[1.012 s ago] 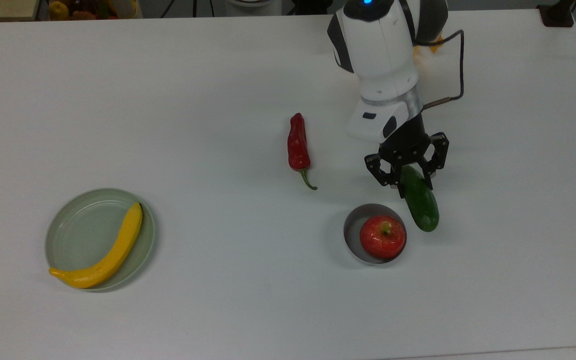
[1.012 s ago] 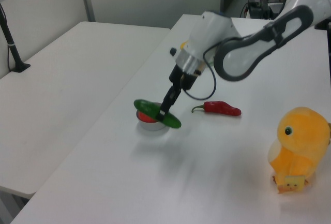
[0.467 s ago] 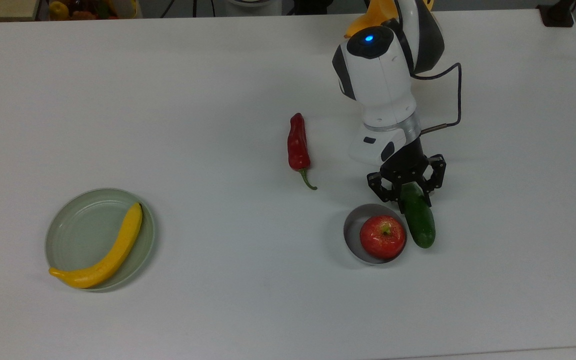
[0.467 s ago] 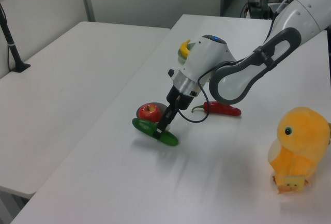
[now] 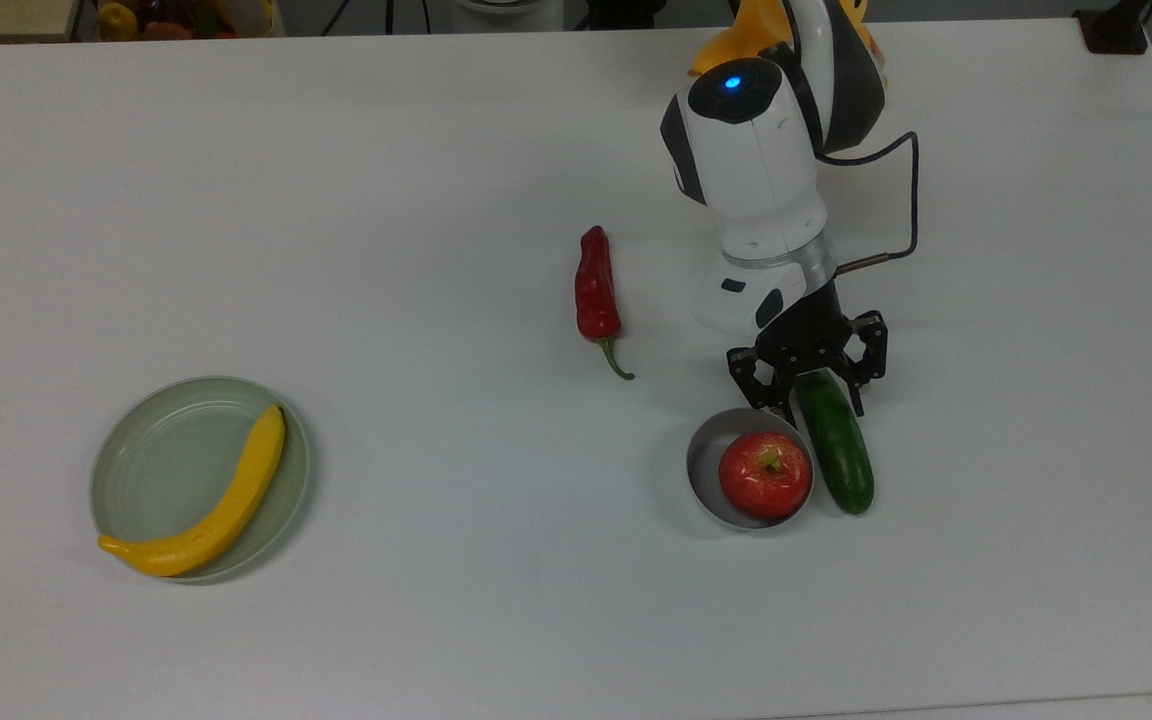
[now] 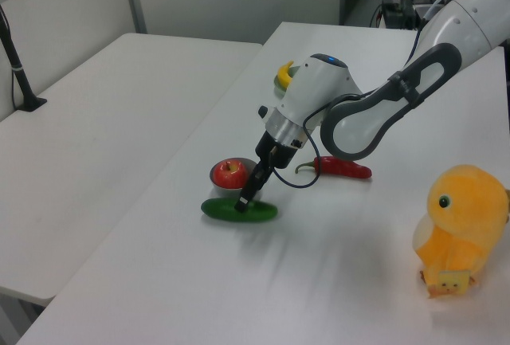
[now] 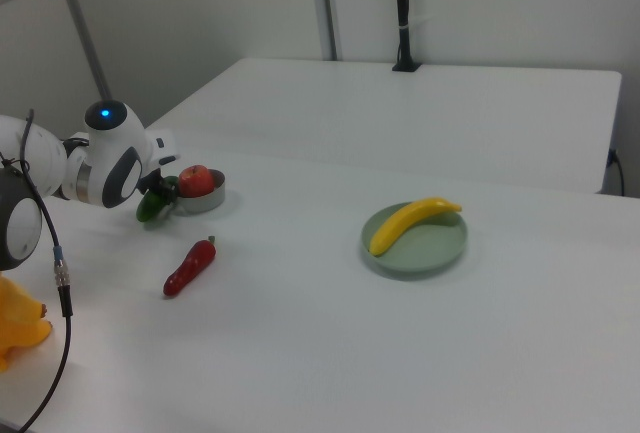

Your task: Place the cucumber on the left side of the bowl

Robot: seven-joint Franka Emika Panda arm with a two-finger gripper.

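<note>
A white robot arm reaches down over a white desk (image 5: 436, 200), its black claw (image 5: 808, 385) set over the far end of the cucumber (image 5: 836, 442). In the top view the claw's two fingers stand on either side of that end, but whether they grip it or have let go cannot be told.

The cucumber lies flat on the desk just beside the bowl (image 5: 708, 462), running along the bowl's rim on the top view's right. In the left view the cucumber (image 6: 238, 209) rests on the desk in front of the bowl (image 6: 219, 178), with the claw (image 6: 246, 197) at its top.

The small grey bowl holds a red apple (image 5: 765, 473). A red chilli (image 5: 596, 295) lies on the desk away from the bowl, on the top view's left. Much farther from the bowl on that same side, a pale green plate (image 5: 151, 455) carries a yellow banana (image 5: 211, 505). A yellow plush toy (image 6: 460, 225) sits well apart from the bowl in the left view.

The placing looks nearly done: the cucumber is down beside the bowl. What seems left is for the claw to let go, if it has not, and lift away.
</note>
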